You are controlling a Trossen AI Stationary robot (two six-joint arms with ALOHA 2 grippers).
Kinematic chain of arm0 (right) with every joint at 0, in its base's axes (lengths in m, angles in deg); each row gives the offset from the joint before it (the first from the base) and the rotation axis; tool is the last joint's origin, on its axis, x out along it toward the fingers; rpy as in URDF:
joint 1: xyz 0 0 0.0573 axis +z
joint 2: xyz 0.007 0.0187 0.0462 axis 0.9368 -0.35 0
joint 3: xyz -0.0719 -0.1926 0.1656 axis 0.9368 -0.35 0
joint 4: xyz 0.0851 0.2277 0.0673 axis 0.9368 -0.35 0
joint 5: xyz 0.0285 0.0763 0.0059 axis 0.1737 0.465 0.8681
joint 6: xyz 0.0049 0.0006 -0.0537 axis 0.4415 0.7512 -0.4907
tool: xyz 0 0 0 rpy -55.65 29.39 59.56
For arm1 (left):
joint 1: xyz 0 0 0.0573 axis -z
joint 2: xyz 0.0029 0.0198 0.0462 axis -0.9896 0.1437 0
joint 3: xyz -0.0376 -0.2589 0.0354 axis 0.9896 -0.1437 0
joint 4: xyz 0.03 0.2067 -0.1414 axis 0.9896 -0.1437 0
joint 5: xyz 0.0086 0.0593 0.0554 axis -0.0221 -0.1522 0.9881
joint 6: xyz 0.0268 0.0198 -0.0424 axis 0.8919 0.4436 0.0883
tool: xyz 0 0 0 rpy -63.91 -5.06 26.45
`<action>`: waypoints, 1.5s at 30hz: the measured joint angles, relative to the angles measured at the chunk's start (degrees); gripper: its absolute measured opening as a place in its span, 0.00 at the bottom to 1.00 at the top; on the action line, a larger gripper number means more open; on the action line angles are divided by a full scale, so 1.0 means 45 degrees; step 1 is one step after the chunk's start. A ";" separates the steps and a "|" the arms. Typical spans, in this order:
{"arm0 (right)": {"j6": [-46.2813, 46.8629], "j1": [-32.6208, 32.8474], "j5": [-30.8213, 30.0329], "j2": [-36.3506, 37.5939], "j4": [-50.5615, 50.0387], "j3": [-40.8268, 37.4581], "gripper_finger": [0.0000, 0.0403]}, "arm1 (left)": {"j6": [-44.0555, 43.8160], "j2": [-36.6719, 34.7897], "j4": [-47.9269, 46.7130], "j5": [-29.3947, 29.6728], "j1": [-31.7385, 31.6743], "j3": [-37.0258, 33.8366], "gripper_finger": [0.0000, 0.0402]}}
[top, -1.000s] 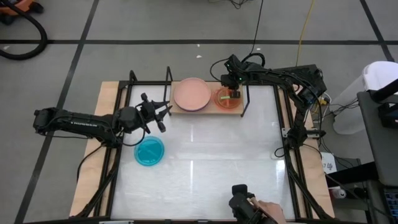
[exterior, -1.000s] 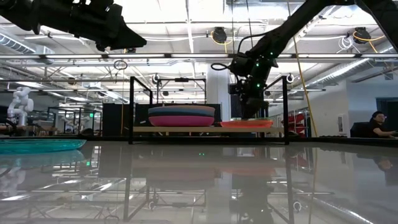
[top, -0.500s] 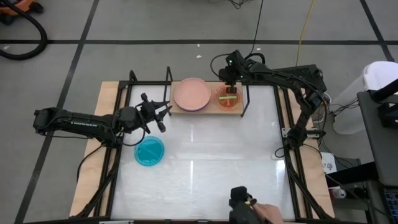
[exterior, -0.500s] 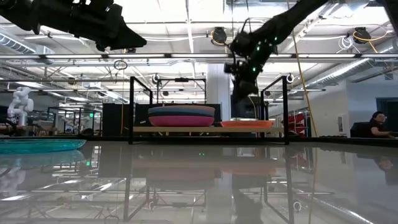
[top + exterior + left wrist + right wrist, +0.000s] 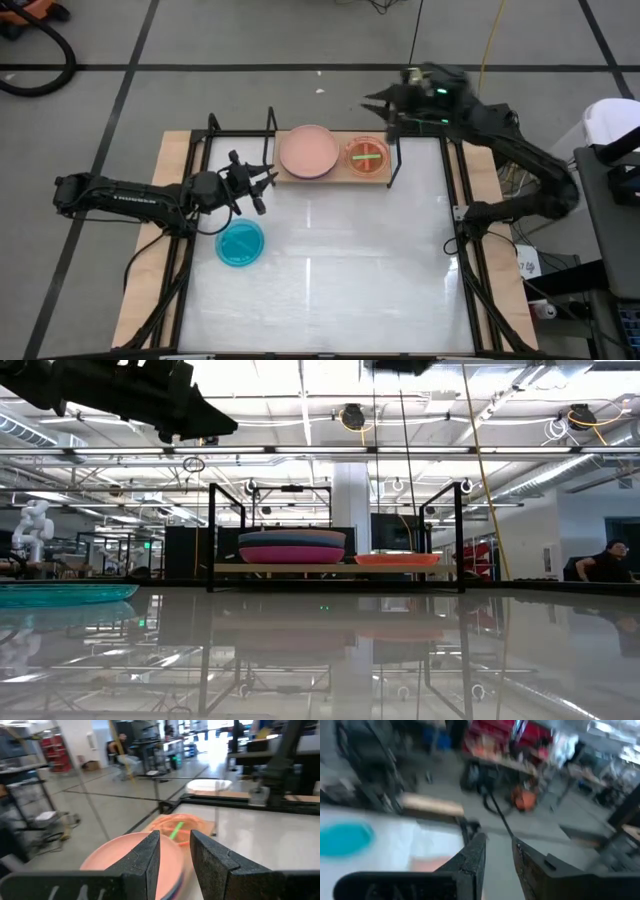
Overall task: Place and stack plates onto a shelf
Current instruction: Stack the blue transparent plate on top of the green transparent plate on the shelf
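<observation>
On the shelf (image 5: 335, 172), salmon-topped plate stack (image 5: 308, 151) beside orange stack (image 5: 367, 156); both pincers narrowly spread, empty.

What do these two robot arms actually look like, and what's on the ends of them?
Both arms are dark, nearly black, jointed tubes. The left arm bears pale lettering along its side; the right arm shows small green lights near its wrist and thin cables by its base. Each ends in a two-fingered tool: the left tool has blocky, matte black fingers, as does the right tool.
</observation>
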 joint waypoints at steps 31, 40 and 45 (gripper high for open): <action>0.2266 0.4932 -0.0591 0.6437 1.1259 -1.1933 0.19 | -0.2402 0.3883 -1.5886 -0.4738 0.2346 0.4442 0.28; 0.2329 0.5064 -0.0581 0.6425 1.0721 -1.1942 0.19 | -0.7338 0.5672 -1.5778 -0.5524 0.4163 0.5108 0.28; 0.2326 0.5064 -0.0605 0.6425 1.0814 -1.1942 0.19 | -0.9919 0.7369 -1.6619 -0.5087 0.6085 0.6784 0.28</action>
